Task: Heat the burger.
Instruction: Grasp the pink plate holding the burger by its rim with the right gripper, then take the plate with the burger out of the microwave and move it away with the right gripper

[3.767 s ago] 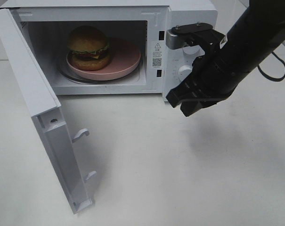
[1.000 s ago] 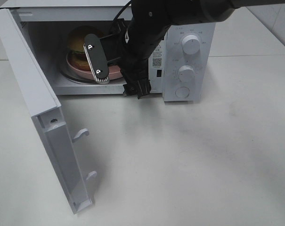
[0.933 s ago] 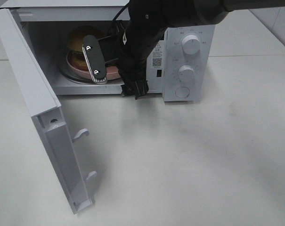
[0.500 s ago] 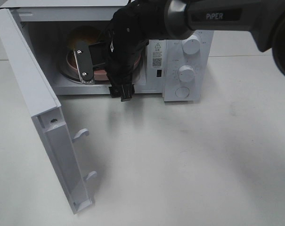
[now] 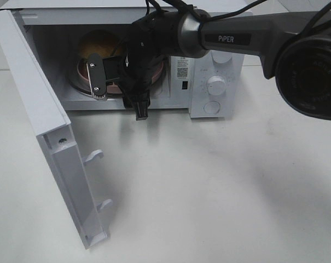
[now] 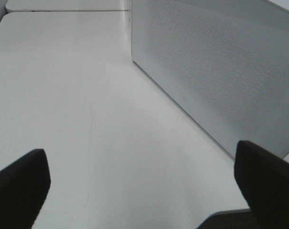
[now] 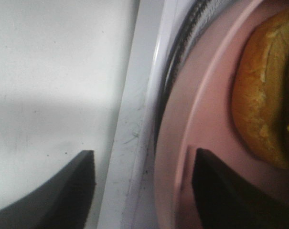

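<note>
Right claw at the plate rim, burger sitting inside the microwave

Looks like the put-it-in step to me: the right gripper (image 7: 142,183) straddles the edge of the pink plate (image 7: 201,119), one finger over the plate and one outside it, jaws part-closed with no firm pinch visible yet. The burger (image 5: 98,46) sits on that plate inside the microwave (image 5: 217,41), roughly 11 o'clock from the claw in the high view. Next it probably needs to settle the plate inside and draw back so the door can be shut. Left gripper (image 6: 144,191) sits wide open and empty over the table by the open microwave door.
</note>
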You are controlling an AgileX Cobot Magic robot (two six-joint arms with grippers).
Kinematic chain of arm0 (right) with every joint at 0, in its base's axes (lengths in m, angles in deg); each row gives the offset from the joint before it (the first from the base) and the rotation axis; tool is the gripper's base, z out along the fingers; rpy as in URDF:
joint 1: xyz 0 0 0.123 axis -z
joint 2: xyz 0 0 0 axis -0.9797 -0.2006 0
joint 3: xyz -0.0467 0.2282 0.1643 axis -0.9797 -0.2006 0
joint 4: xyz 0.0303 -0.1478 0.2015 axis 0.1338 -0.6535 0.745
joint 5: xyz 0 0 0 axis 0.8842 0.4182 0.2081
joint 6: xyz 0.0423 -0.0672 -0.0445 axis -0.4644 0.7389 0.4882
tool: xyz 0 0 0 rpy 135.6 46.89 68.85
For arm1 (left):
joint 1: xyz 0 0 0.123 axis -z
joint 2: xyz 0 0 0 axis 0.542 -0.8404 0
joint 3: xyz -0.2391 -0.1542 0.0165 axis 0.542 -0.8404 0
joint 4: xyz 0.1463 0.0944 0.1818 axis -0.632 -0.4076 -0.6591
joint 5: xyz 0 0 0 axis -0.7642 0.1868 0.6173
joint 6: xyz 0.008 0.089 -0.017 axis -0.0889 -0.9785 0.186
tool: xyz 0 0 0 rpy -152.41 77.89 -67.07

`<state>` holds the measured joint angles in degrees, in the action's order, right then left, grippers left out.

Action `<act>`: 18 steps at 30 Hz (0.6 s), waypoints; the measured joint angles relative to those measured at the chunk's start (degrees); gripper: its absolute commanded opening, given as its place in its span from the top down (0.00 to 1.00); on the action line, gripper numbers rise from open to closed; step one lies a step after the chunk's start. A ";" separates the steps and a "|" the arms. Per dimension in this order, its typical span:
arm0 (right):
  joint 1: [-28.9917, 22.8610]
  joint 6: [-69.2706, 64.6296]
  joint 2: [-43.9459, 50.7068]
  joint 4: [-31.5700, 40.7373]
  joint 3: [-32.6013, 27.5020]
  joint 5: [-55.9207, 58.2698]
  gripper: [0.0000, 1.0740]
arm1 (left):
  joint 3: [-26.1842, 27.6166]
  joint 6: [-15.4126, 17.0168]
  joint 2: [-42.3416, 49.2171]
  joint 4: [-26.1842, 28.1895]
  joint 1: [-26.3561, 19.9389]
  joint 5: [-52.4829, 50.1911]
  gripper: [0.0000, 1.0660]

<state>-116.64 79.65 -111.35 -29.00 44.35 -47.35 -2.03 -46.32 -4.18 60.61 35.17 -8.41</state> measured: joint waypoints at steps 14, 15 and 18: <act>0.17 2.86 0.17 -0.23 0.29 0.29 1.00 | 0.00 0.00 0.00 -0.06 0.00 0.00 0.06; 0.17 3.04 0.17 -0.23 0.29 0.46 1.00 | 0.00 0.00 0.00 -0.06 0.00 0.00 0.06; 0.17 4.01 0.40 -0.17 0.29 1.20 1.00 | 0.00 0.00 0.00 -0.06 0.00 0.00 0.06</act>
<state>-116.47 83.66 -110.95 -29.17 44.64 -46.15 -2.03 -46.32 -4.18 60.55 35.17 -8.41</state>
